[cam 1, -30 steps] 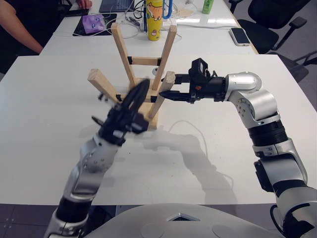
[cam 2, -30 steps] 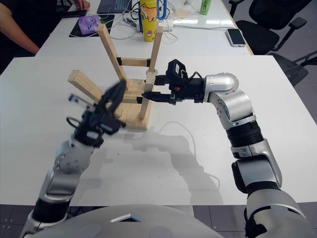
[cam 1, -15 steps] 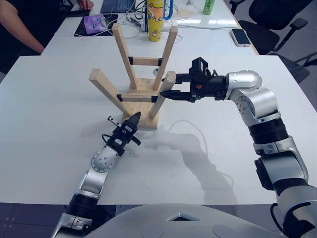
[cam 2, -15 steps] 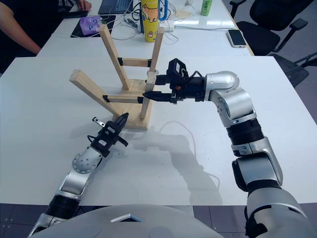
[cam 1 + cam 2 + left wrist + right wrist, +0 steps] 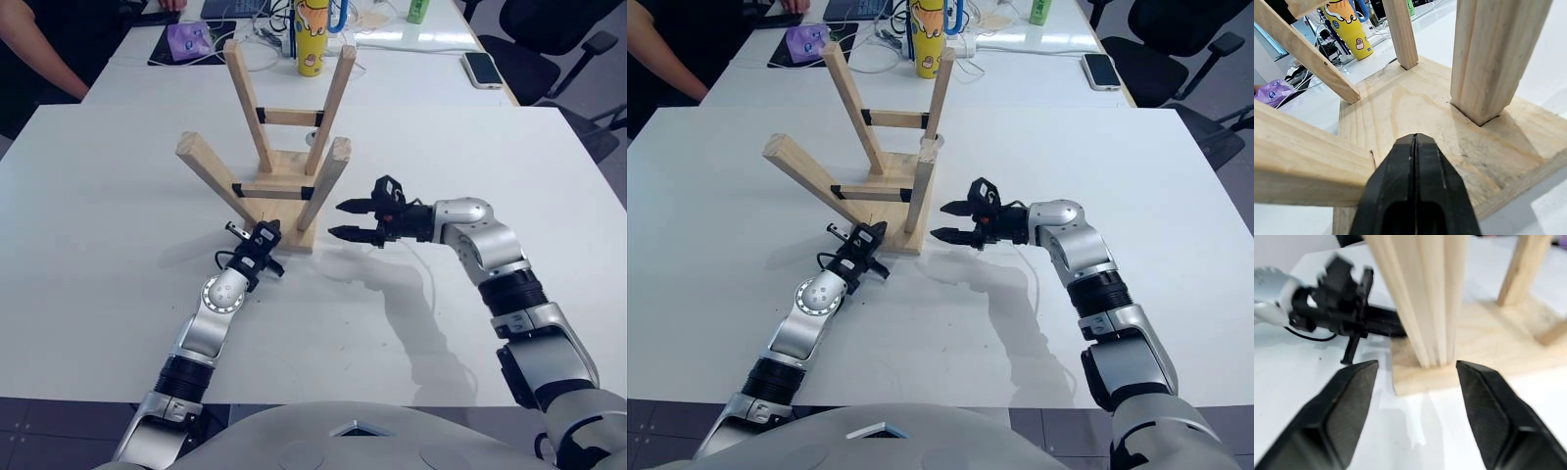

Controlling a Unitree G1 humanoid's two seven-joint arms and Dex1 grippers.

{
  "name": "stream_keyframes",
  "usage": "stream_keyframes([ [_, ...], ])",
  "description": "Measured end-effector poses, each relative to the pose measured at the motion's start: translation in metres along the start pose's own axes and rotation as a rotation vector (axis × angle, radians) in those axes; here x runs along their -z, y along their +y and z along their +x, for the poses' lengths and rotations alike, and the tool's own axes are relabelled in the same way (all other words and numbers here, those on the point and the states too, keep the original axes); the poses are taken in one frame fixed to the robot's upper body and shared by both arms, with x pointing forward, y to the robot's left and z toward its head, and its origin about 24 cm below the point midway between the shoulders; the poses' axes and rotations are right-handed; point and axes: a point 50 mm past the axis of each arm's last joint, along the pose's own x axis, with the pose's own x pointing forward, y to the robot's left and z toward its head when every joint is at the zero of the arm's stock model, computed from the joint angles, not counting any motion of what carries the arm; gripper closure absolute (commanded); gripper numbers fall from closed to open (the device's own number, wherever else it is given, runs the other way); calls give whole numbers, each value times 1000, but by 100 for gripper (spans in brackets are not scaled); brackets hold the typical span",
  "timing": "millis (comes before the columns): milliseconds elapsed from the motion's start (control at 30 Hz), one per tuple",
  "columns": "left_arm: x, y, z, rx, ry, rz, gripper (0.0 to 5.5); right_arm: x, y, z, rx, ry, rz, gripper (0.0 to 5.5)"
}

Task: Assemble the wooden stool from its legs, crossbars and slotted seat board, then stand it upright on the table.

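We see the stool (image 5: 284, 164) upside down on the table (image 5: 98, 245). Our left gripper (image 5: 268, 232), closed on nothing, sits at the seat board (image 5: 1415, 112). Our right gripper (image 5: 338, 219) gapes open beside a leg (image 5: 323, 186).

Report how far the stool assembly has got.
Done: the stool looks assembled, with legs and crossbars fitted into the seat board, which lies on the table, legs up. In hand: nothing gripped. The left gripper is shut at the board's edge, and the right gripper is open beside the near leg. Left: stand it upright.
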Motion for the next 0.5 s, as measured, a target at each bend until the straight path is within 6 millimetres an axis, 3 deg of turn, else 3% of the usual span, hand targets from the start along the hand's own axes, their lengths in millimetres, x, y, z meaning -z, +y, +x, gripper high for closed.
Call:
stream_keyframes([
  [100,-2,-2,1,-6,-5,-15,550,8,4,-18,17,13,7,250],
  [167,-2,-2,2,-17,-2,-32,550,19,8,-36,34,1,89,276],
  [233,-1,0,2,-30,4,-45,550,14,11,-50,40,-93,178,318],
  [400,-2,1,3,-35,3,-49,550,-63,16,-55,-63,-515,238,398],
  [500,-1,1,2,-33,8,-53,550,-133,28,-54,-164,-778,190,452],
])
